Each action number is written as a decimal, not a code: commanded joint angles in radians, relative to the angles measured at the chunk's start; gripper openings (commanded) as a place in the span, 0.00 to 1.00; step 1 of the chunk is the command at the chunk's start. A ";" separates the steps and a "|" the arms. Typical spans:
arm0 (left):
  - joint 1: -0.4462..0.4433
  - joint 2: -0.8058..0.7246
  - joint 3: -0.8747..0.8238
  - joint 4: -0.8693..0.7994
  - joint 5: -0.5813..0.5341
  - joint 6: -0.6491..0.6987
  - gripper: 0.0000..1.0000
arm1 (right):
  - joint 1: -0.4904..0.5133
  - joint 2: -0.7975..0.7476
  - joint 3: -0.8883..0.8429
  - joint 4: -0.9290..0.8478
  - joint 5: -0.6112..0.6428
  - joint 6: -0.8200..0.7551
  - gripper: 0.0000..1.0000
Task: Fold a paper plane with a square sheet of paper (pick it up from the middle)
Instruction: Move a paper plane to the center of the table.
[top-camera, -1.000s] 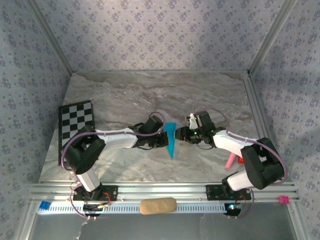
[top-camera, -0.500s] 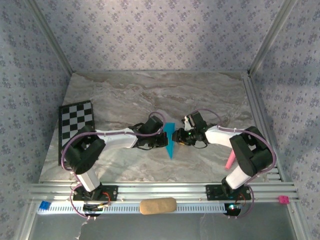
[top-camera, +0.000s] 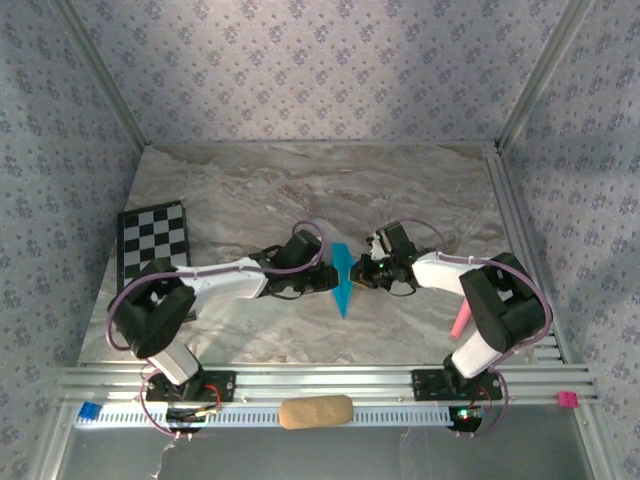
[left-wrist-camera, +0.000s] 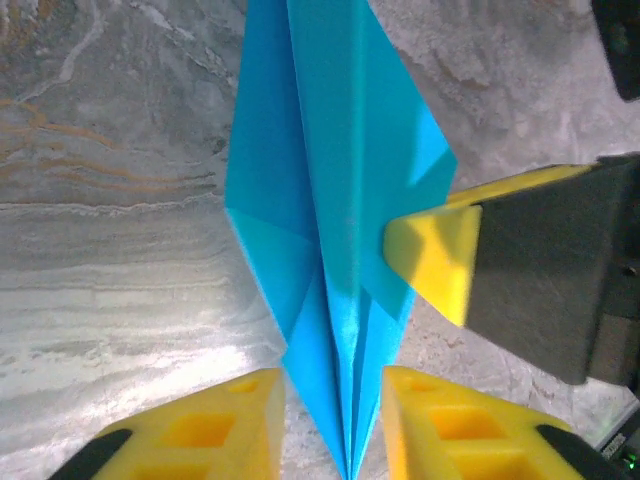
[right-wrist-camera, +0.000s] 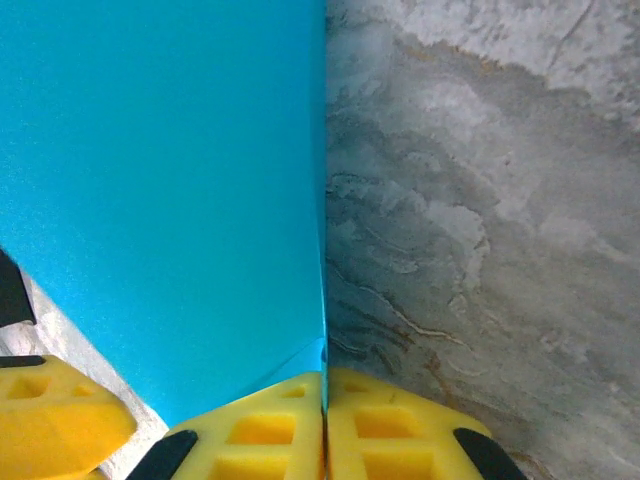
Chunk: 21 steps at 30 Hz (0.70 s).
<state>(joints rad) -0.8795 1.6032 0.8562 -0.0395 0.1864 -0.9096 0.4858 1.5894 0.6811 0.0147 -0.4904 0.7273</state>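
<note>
Closed right hand (right-wrist-camera: 324, 400) onto paper plane (top-camera: 342, 282) edge at worktop (top-camera: 250, 200) middle; eased left hand (left-wrist-camera: 333, 410) apart around its point. Could sag, twist or slip from that single thin pinch.

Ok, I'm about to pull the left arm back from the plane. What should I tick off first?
1. Right hand shut on the paper plane: ok, its jaws meet on the paper's edge.
2. Left hand open: ok, its jaws stand apart with the plane's narrow end between them.
3. Paper free of the left jaws: cannot tell, it runs close past both.
4. Centre crease straight: ok in the left wrist view.
5. Plane resting on the table: cannot tell.
</note>
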 joint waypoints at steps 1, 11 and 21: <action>-0.009 -0.044 -0.047 0.038 -0.016 -0.033 0.38 | -0.003 0.001 -0.006 0.018 -0.010 0.030 0.08; -0.019 -0.011 -0.084 0.150 0.038 -0.072 0.45 | 0.000 0.008 0.000 0.019 -0.010 0.036 0.07; -0.026 0.046 -0.036 0.148 0.039 -0.069 0.44 | 0.001 0.014 0.005 0.019 -0.016 0.036 0.07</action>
<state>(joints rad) -0.8982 1.6382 0.7784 0.1051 0.2165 -0.9783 0.4858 1.5898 0.6811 0.0334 -0.4934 0.7525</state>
